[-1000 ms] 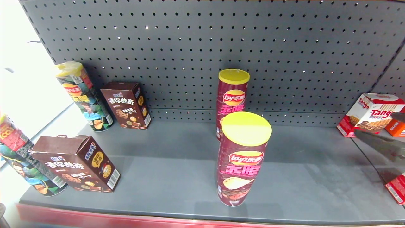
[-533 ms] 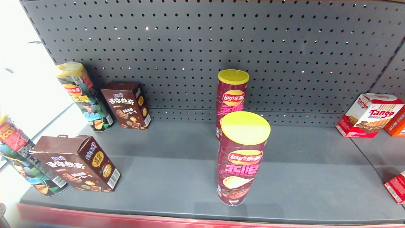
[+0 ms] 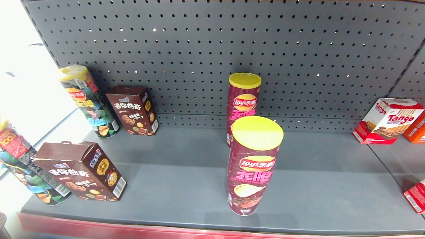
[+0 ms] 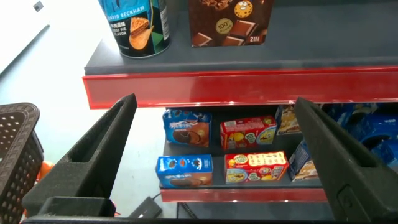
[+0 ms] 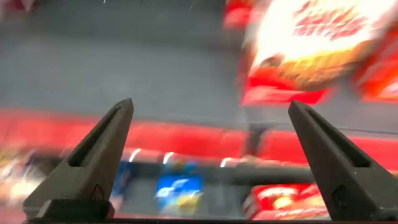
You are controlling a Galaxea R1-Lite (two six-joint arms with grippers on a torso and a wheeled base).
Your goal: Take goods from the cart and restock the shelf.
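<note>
Two maroon chip cans with yellow lids stand on the grey shelf (image 3: pixel 315 196), one at the front (image 3: pixel 254 166) and one behind it (image 3: pixel 243 99) by the pegboard. My left gripper (image 4: pixel 214 134) is open and holds nothing; it hangs below and in front of the shelf's red edge (image 4: pixel 242 87). My right gripper (image 5: pixel 208 134) is open with nothing in it, facing the red shelf edge (image 5: pixel 186 140) near a white and red wafer box (image 5: pixel 311 43).
At the left stand two brown cookie boxes (image 3: pixel 81 176) (image 3: pixel 134 109) and two dark chip cans (image 3: pixel 88 99) (image 3: pixel 20 169). Wafer boxes (image 3: pixel 386 121) sit at the right. A lower shelf holds snack boxes (image 4: pixel 249 149). A dark basket (image 4: pixel 18 149) is beside the left gripper.
A dark gripper finger seen at the right edge of the head view one second ago has withdrawn out of that view. The goods on the shelf have not moved.
</note>
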